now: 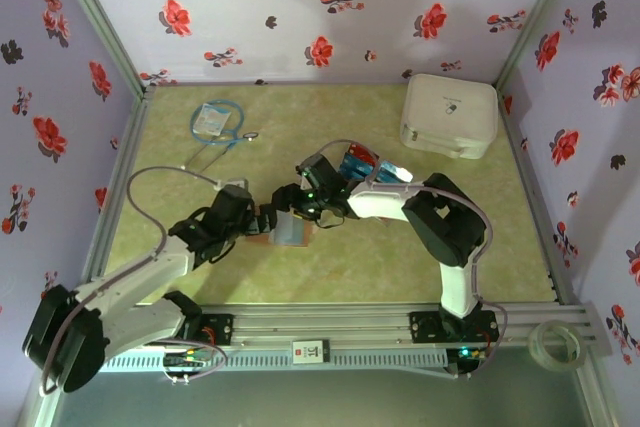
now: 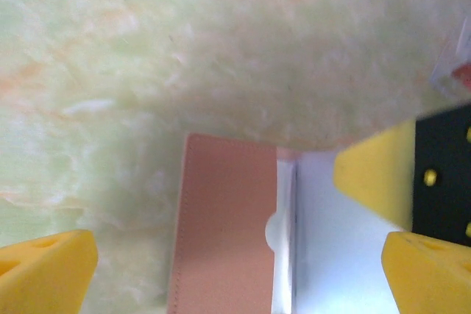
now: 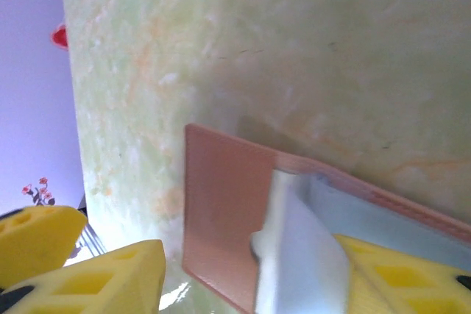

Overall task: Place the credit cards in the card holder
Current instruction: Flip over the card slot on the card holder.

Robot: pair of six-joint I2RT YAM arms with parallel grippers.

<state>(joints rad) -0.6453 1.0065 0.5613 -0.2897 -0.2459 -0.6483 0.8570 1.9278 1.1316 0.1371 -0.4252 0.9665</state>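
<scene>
The card holder (image 1: 287,233) lies open mid-table, brown with a grey inner panel. My left gripper (image 1: 267,220) stands open low over it. In the left wrist view the brown flap (image 2: 227,226) and grey panel (image 2: 331,255) lie between my yellow fingers (image 2: 45,270). My right gripper (image 1: 301,199) reaches in from the right and is also open. One of its fingers (image 2: 375,173) rests on the grey panel. In the right wrist view the holder (image 3: 221,204) sits between the jaws, and a pale inner flap (image 3: 298,255) is tilted up against the right finger (image 3: 397,277). Red and blue credit cards (image 1: 360,161) are piled behind the right gripper.
A big white rounded case (image 1: 450,115) stands at the back right. A blue-and-white packet with a stethoscope (image 1: 215,121) lies at the back left. A tape roll (image 1: 556,344) sits outside the front rail. Flowered walls close in three sides.
</scene>
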